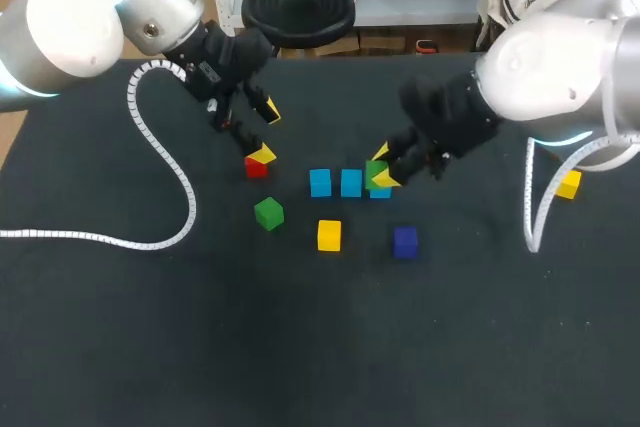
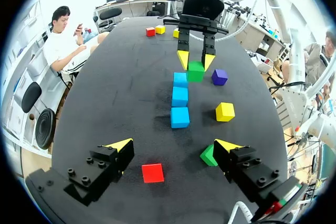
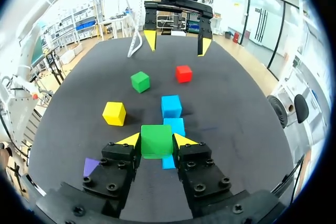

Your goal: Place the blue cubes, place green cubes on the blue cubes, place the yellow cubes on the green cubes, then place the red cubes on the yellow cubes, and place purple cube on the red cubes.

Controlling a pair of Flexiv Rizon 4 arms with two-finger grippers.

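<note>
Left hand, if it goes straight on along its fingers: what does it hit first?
Likely the table top or the nearest blue cube, ahead of the open left hand; depth is unclear.

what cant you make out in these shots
- Head view: third blue cube mostly hidden under the held green cube and right gripper.
- Right wrist view: purple cube mostly hidden behind that gripper's finger.
- Left wrist view: loose green cube partly covered by the left gripper.
- No view shows whether the held cube touches the blue one.
</note>
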